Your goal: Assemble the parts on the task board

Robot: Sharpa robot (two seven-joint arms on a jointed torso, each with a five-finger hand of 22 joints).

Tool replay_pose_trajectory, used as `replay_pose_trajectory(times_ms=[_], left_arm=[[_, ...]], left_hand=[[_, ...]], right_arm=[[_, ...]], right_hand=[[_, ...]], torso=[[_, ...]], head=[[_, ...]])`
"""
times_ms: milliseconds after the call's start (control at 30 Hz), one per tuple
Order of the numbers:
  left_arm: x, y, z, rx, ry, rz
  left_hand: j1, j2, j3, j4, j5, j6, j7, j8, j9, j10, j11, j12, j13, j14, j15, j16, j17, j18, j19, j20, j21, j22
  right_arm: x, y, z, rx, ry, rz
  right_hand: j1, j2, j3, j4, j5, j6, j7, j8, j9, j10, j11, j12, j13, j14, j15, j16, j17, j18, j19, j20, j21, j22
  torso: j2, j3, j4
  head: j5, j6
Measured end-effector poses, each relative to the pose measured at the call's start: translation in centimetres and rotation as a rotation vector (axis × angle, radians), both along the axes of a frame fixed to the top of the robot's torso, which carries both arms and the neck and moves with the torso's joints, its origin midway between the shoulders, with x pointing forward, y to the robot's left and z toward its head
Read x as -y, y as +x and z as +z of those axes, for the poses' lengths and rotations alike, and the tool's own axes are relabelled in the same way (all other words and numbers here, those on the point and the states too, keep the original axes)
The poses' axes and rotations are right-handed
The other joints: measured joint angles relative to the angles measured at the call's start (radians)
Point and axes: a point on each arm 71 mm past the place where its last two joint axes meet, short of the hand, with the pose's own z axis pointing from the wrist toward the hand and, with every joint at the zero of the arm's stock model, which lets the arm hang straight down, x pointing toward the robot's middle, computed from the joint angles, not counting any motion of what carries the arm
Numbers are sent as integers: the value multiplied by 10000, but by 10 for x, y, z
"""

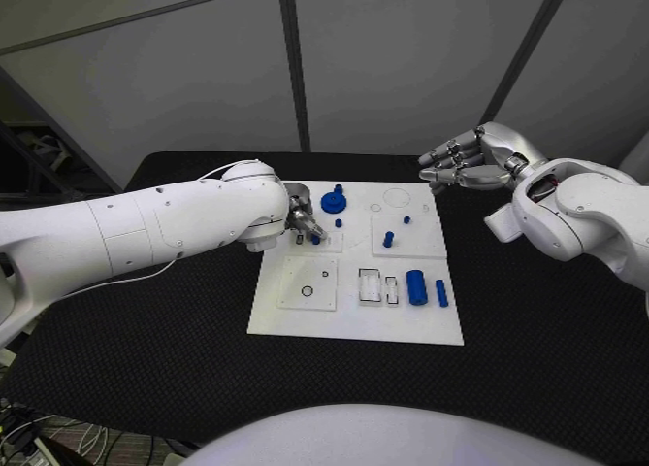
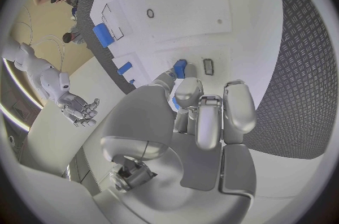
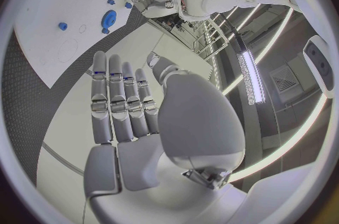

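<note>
Start at your left hand (image 1: 305,221): it's down over the far edge of the task board's (image 1: 355,328) upper-left tile, fingers curled in together. In the left wrist view there's a small blue part (image 2: 181,68) right at the fingertips (image 2: 189,88), and it looks pinched between thumb and finger, so I'd call that hand grasping the part, though the contact itself is mostly hidden by the fingers.

Just past the hand, toward the board's far edge, you've got the blue gear (image 1: 334,202), with a little blue peg (image 1: 339,222) beside it. One tile over there are two more short pegs (image 1: 389,238) standing up. On the near-right side of the board sits the fat blue cylinder (image 1: 416,287) with a thin blue pin (image 1: 441,292) next to it, both lying with their long axes running near-to-far, just right of the rectangular slots (image 1: 369,284).

Your right hand (image 1: 469,160) hangs off the board's far-right corner, fingers loosely apart and nothing in it. So it's released.

My read: the left hand is the nearer one for the gear tile, and whatever it's seating goes basically straight down under it. The cylinder and pin lie closer to your right hand's side.
</note>
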Motion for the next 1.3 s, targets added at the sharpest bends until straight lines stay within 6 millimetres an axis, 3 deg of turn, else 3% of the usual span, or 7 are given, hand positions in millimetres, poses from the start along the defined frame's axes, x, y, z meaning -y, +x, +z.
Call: replay_pose_trajectory(times_ms=[133, 300, 533, 633, 867, 1100, 1300], left_arm=[[0, 1, 0, -26, 36, -10], [-1, 1, 0, -31, 50, 8], [-4, 1, -1, -20, 56, 99], [-6, 1, -2, -7, 50, 159], [-6, 5, 6, 199, -265, 337], [-5, 11, 21, 483, -721, 531], [-8, 14, 32, 652, -963, 625]], left_hand=[[-202, -99, 315, -314, -230, 106, -36, -8, 36, 36, -35, 0, 55, 10, -67, 40, 0, 1, 21, -21, 0, 27], [-607, -271, 642, -642, -884, 266, -89, -81, 112, 54, -53, 0, 145, 2, -78, 40, 0, 2, 37, -38, 0, 76], [-1190, -620, -111, 175, -1900, 464, -109, -164, 270, 68, -72, 0, 176, -33, -185, 40, 0, 1, 73, -74, 0, 123], [-1310, -742, -413, 608, -2160, 494, -79, -201, 362, 68, -71, 0, 176, -33, -185, 40, 0, 1, 73, -74, 0, 169], [-1325, -1003, -983, 1401, -2196, 499, -73, -274, 532, 68, -71, 0, 175, -33, -185, 77, 0, 1, 109, -109, -1, 202], [-1072, -1311, -1294, 2183, -2196, 534, -37, -337, 696, 67, -71, 0, 174, -34, -184, 77, 0, 0, 108, -109, 0, 227], [-1067, -1316, -1413, 2351, -2196, 534, -36, -337, 744, 67, -71, 34, 173, -34, -184, 77, 0, 0, 108, -109, -1, 217]], right_arm=[[0, 0, 0, -3, -1, 2], [0, 0, 0, -4, -2, 1], [0, 0, 0, -4, -6, -11], [1, 0, 0, -2, -7, -19], [1, 1, 0, -7, -2, -46], [3, 1, 0, -10, 1, -73], [3, 1, -1, -12, 3, -87]], right_hand=[[0, 0, -11, 11, 0, -36, 36, 0, 0, 0, 0, 0, 0, 0, 0, 0, 0, -1, 0, 0, 0, -11], [-13, -13, -11, 11, 0, -36, 36, 0, 0, 0, 0, 0, -10, -10, 10, 0, -20, -1, 2, 1, -44, -35], [-162, -77, -96, 96, 0, -72, 72, 0, 0, -36, 36, 0, -37, -38, 37, 0, -76, -1, 35, 35, -156, -140], [-193, -56, -172, 117, 0, -105, 41, 0, -9, -38, 39, 0, -51, -73, 72, 0, -113, -1, 70, 70, -237, -205], [-376, 3, -350, 239, 0, -139, 76, 0, -9, -72, 72, 0, -61, -108, 108, 1, -181, 0, 106, 105, -383, -356], [-475, -81, -523, 270, 0, -196, 91, 0, -8, -165, 89, 0, -60, -144, 143, 1, -238, 0, 144, 144, -527, -483], [-475, -81, -581, 304, 0, -209, 78, 0, -8, -182, 107, 0, -59, -143, 143, 0, -256, 0, 144, 144, -543, -528]], torso=[[-1, 0, 0], [-4, -1, 3], [-5, -3, 13], [-5, -6, 13], [-5, -6, 13], [-5, -6, 17], [-5, -1, 17]], head=[[-12, -14], [-24, -23], [-32, -25], [-32, -16], [-32, 11], [-39, 44], [-8, 80]])
